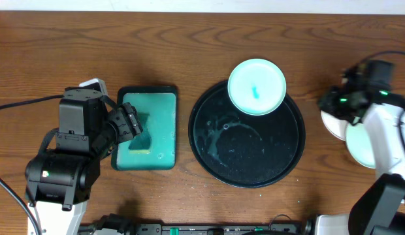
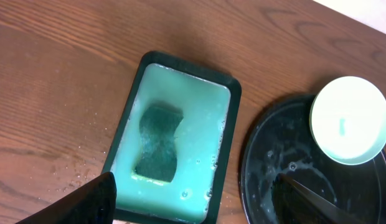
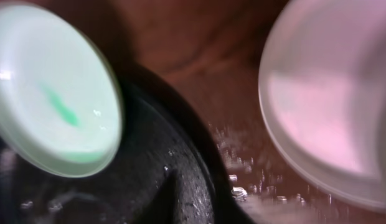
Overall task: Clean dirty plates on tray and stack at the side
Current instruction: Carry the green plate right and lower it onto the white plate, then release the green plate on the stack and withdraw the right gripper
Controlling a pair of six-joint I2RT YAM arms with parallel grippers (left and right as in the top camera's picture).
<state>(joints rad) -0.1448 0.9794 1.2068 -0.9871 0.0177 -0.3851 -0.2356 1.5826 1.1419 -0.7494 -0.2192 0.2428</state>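
Note:
The black round tray (image 1: 219, 153) sits at table centre, wet with pale streaks. One pale-mint plate (image 1: 256, 86) with a teal smear rests on its far rim; it also shows in the left wrist view (image 2: 350, 119) and the right wrist view (image 3: 53, 93). Two more pale plates (image 1: 331, 124) lie on the table right of the tray, partly hidden under my right arm; one shows at the right of the right wrist view (image 3: 330, 106). My right gripper (image 1: 336, 103) hovers between tray and these plates, nearly closed and empty. My left gripper (image 2: 193, 199) is open above the teal container.
A teal rectangular black-rimmed container (image 1: 164, 130) with soapy liquid and a dark sponge (image 2: 159, 143) stands left of the tray (image 2: 292, 174). Water drops dot the wood between the tray (image 3: 149, 168) and the side plates.

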